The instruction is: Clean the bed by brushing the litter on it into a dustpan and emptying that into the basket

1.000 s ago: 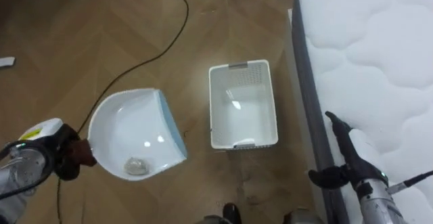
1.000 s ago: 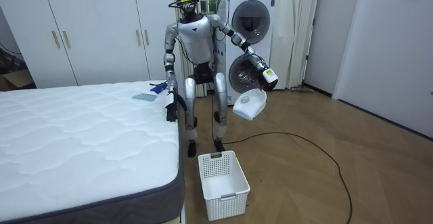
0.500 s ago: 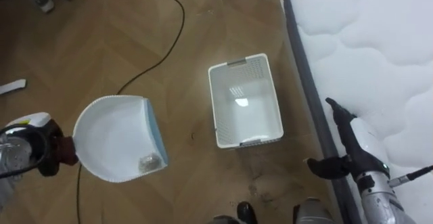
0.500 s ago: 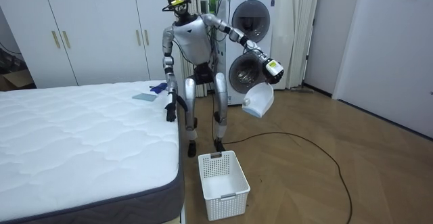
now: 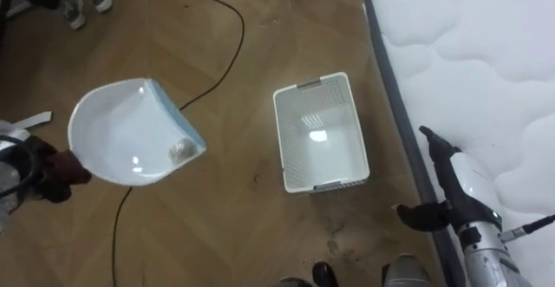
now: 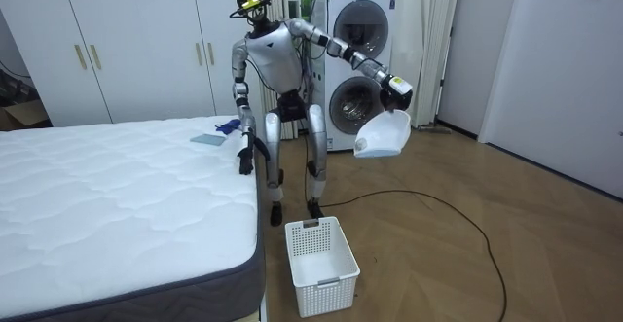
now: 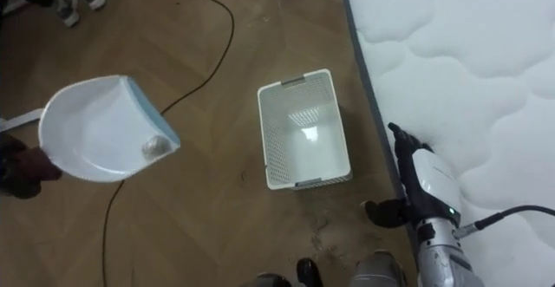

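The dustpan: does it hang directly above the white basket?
No, the dustpan in the left hand is off to the left of the basket, over the floor.

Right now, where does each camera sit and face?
Left eye view: on the head, looking down at the basket and mattress; left hand holding the dustpan, right hand by the mattress edge.
Right eye view: same scene, from just beside it.
Room view: across the room, facing the robot's front, whole body, washing machines behind.
All share basket, dustpan.

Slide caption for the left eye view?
Left robot hand holds white plastic dustpan with small scrap, left of white slotted basket.
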Controlling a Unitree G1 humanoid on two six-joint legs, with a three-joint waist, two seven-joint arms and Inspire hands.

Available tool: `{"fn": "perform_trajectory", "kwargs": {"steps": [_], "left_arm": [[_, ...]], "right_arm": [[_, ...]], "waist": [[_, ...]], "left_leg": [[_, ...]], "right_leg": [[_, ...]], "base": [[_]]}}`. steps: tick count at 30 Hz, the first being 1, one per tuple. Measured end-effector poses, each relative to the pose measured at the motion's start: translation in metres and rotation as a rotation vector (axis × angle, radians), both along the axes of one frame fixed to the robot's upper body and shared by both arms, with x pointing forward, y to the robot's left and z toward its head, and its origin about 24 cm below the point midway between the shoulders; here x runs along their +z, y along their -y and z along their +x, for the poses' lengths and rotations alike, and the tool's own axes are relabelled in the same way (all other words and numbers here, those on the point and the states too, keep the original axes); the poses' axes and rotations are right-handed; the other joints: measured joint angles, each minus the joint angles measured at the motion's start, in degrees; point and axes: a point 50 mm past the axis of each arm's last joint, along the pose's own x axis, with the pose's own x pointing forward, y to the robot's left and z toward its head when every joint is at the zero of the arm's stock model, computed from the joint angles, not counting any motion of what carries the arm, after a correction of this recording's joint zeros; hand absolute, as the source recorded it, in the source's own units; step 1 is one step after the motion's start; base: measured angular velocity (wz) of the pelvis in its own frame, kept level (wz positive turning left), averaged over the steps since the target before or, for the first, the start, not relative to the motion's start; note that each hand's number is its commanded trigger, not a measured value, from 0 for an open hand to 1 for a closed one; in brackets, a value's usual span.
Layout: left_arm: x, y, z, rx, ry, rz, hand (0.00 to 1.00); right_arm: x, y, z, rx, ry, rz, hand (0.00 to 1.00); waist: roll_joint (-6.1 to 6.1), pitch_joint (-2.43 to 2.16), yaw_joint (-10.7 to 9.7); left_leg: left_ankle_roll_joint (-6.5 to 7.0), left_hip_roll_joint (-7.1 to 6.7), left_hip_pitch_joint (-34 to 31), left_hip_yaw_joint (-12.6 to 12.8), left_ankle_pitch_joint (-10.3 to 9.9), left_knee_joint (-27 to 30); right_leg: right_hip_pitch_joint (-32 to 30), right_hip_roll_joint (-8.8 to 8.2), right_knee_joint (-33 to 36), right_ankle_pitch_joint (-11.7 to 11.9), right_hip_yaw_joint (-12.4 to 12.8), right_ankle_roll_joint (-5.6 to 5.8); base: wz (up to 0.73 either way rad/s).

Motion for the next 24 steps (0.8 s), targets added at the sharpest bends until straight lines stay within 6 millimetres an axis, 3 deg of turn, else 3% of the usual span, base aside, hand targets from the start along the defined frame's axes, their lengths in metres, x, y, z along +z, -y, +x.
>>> {"fn": "perform_trajectory", "kwargs": {"steps": [7,11,13,20,22,24], "left_arm": [[0.015,0.002,0.013,0.046,0.117,-0.042,1.0],[0.015,0.002,0.013,0.039,0.109,-0.027,1.0],[0.015,0.002,0.013,0.033,0.104,-0.016,1.0],[0.018,0.005,0.016,-0.082,0.027,0.194,1.0],[0.016,0.009,0.017,-0.129,-0.004,0.24,1.0],[0.017,0.014,0.021,-0.196,-0.036,0.314,1.0]], "right_arm": [[-0.001,0.0,0.0,-0.013,0.003,-0.011,0.0],[-0.001,-0.003,0.0,-0.001,-0.001,-0.021,0.0],[-0.001,-0.003,-0.001,0.007,-0.004,-0.034,0.0],[-0.006,-0.004,-0.002,0.02,-0.027,-0.044,0.0],[-0.007,-0.003,-0.002,0.022,-0.038,-0.046,0.0],[-0.004,-0.002,-0.001,0.024,-0.023,-0.05,0.0]], "waist": [[0.01,0.22,0.08],[-0.66,0.77,-0.06],[-0.71,0.8,-0.26],[-0.41,0.83,-1.72],[0.07,0.9,-2.34],[1.54,1.38,-3.34]], "left_leg": [[0.0,0.12,0.2,0.28,0.0,0.03],[0.01,0.77,0.15,1.76,-0.01,0.08],[0.03,0.87,-0.14,1.8,-0.02,0.1],[0.29,1.26,1.04,2.26,-0.18,-0.66],[0.5,1.62,1.82,3.38,-0.3,-0.92],[0.73,1.59,1.98,3.55,-0.24,-1.78]], "right_leg": [[0.31,0.06,0.11,-0.18,0.08,0.01],[0.31,0.17,0.13,-0.33,-0.11,-0.16],[0.29,0.18,-0.09,-0.34,-0.45,-0.17],[1.96,0.32,-1.79,-0.23,-0.88,-0.04],[3.0,0.45,-2.37,-0.23,-0.97,-0.02],[3.26,0.49,-2.88,-0.19,-0.95,0.16]], "base": [[0.01],[0.01],[0.07],[0.02],[0.06],[0.05]]}}
